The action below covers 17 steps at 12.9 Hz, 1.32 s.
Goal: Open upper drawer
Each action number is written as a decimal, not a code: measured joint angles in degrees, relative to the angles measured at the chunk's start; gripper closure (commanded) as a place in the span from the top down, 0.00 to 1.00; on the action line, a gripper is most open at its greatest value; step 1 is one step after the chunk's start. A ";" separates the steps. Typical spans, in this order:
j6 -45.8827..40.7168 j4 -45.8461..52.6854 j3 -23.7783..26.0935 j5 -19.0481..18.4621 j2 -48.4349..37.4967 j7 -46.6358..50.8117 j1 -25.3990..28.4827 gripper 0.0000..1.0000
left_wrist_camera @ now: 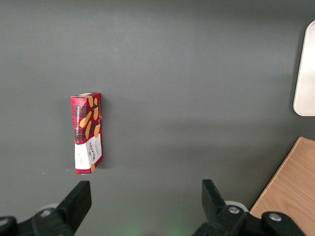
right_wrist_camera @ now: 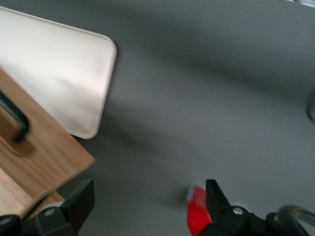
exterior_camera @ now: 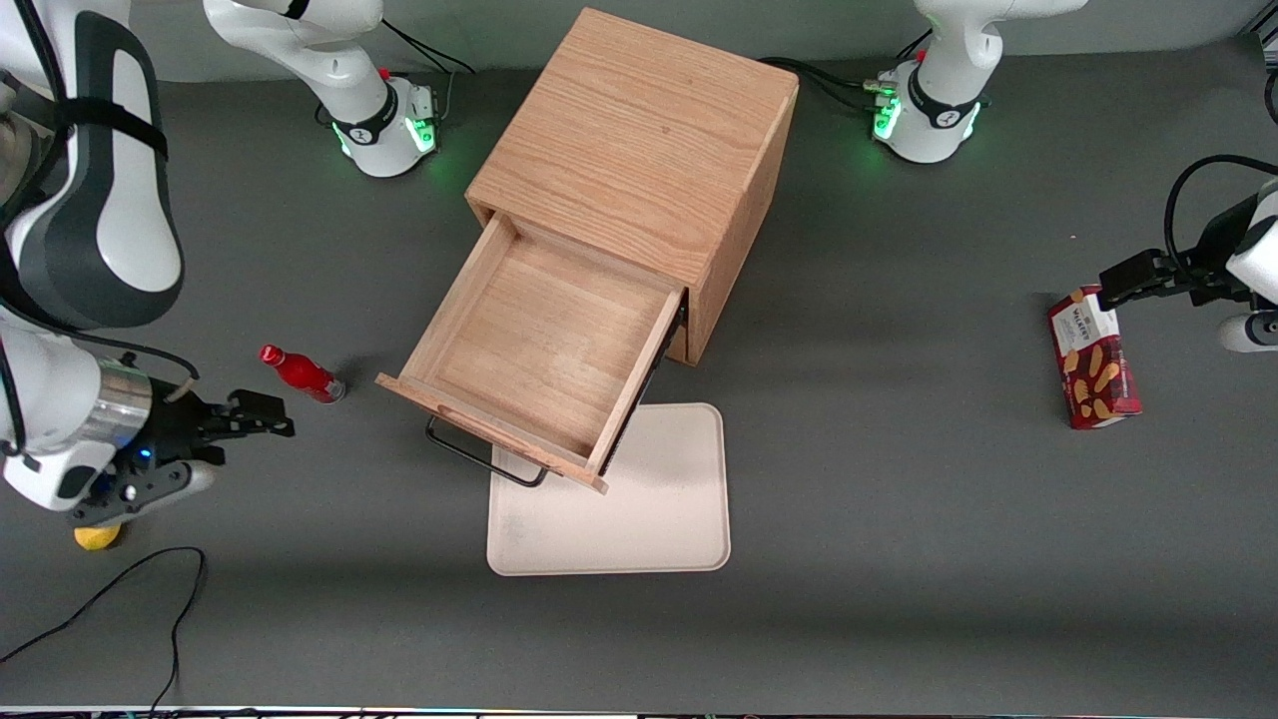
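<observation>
Dark grey matting covers the whole table (exterior_camera: 899, 559) in front of you. At the centre of the front view stands a light oak cabinet (exterior_camera: 639, 140), and the upper drawer (exterior_camera: 539, 350) is pulled well out of it toward the camera, its bare wooden floor open to view. You can see its thin black wire handle (exterior_camera: 484, 461) along the front panel, hanging over the edge of a cream tray (exterior_camera: 639, 519) that lies flat on the table just below the drawer.

Your gripper (exterior_camera: 272, 413) sits at the left of the front view, apart from the drawer and holding nothing. Its jaws are spread: in the right wrist view you see the two black fingers (right_wrist_camera: 78, 201) with open table between them and the gripper (right_wrist_camera: 147, 196) clear of the drawer's front corner (right_wrist_camera: 49, 152). A small red bottle (exterior_camera: 303, 373) stands upright just beside the fingertips, slightly farther from the front camera.

Under the working arm's wrist, at the lower left of the front view, a yellow object (exterior_camera: 98, 536) peeks out. Toward the parked arm's end of the table lies a red biscuit box (exterior_camera: 1093, 359), also visible in the left wrist view (left_wrist_camera: 87, 132).
</observation>
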 measured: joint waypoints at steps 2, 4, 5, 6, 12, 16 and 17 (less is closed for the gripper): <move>0.75 -6.43 -0.50 -2.36 -5.32 3.53 0.06 1.00; 1.39 -11.26 -1.85 -2.71 -9.46 5.25 0.10 1.00; 1.46 -13.13 -2.50 -2.72 -11.09 7.39 0.10 1.00; 1.52 -14.61 -2.96 -2.72 -12.50 9.96 0.09 1.00; -0.28 -19.61 -2.69 -2.72 -18.55 23.76 1.14 1.00; -1.14 -17.99 -3.20 -2.77 -18.56 23.60 0.94 1.00; -1.36 -17.57 -3.19 -2.84 -18.57 22.20 0.95 1.00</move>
